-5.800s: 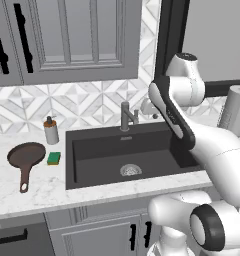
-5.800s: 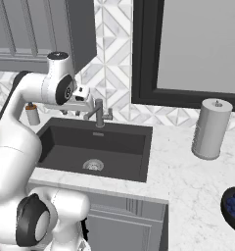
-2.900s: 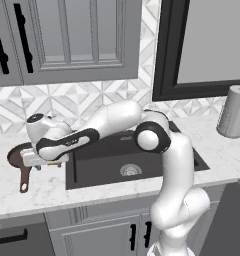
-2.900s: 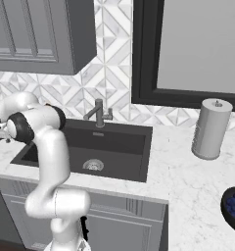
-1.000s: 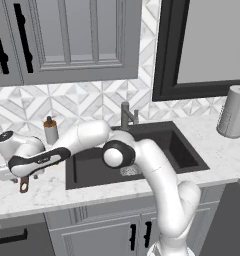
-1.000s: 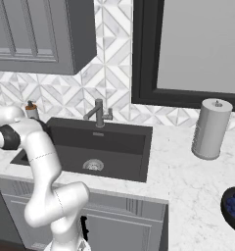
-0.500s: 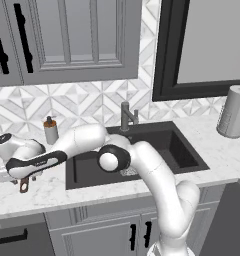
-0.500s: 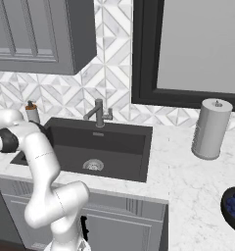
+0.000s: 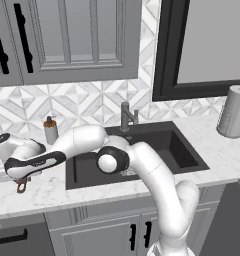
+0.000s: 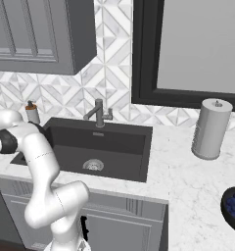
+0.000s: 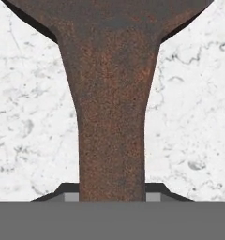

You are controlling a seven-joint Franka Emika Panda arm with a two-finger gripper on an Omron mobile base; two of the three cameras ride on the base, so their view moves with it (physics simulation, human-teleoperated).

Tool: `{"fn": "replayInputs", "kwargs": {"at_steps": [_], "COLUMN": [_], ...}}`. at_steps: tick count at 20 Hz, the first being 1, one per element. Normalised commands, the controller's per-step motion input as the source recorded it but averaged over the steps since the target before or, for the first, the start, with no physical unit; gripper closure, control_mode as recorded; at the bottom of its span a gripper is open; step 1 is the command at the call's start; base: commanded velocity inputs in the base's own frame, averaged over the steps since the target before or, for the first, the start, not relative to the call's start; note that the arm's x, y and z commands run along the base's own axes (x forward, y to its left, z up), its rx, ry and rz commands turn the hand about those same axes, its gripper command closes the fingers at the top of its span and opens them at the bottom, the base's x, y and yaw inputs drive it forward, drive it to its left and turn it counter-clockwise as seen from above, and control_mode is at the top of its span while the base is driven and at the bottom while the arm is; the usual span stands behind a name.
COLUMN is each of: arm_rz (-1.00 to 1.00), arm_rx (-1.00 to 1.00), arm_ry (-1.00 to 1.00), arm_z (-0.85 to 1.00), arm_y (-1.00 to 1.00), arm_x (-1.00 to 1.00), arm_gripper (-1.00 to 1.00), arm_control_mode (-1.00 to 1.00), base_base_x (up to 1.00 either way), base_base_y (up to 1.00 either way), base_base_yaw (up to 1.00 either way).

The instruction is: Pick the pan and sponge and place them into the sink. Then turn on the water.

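Left base view: arm stretched far left over the counter (image 9: 47, 192), hand low on the pan (image 9: 22, 186), whose handle end pokes out beneath it.

Right base view: sink (image 10: 97, 147) sits just to the right, so a short carry.

Hand view: gripper (image 11: 112, 197) clamped on the pan handle (image 11: 112, 140). Risk: held by the handle, pan may sag or twist on lift and clip the sink rim.

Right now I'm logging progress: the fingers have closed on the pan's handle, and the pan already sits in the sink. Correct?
Not quite. The fingers have closed on the pan handle, but the hand view shows the pan on the white marble counter, not in the sink.
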Motion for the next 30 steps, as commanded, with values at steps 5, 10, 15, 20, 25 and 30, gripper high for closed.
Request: {"fn": "replayInputs", "kwargs": {"at_steps": [5, 10, 15, 20, 25, 30], "arm_rz": [0.0, -0.02, -0.05, -0.08, -0.08, -0.11], "arm_rx": [0.01, 0.06, 0.08, 0.06, 0.06, 0.07], "arm_ry": [-0.09, -0.19, -0.04, 0.06, 0.01, 0.01], "arm_z": [0.17, 0.92, 0.83, 0.15, 0.01, 0.0], "arm_y": [-0.01, -0.27, -0.54, -0.84, -0.94, -0.93], "arm_x": [-0.02, -0.3, -0.54, -0.48, -0.29, -0.03], "arm_gripper": [1.0, 1.0, 1.0, 1.0, 1.0, 1.0], "arm_control_mode": [-1.0, -1.0, -1.0, -1.0, -1.0, -1.0], "base_base_x": [0.0, 0.0, 0.0, 0.0, 0.0, 0.0], "base_base_y": [0.0, 0.0, 0.0, 0.0, 0.0, 0.0], "base_base_yaw": [0.0, 0.0, 0.0, 0.0, 0.0, 0.0]}}
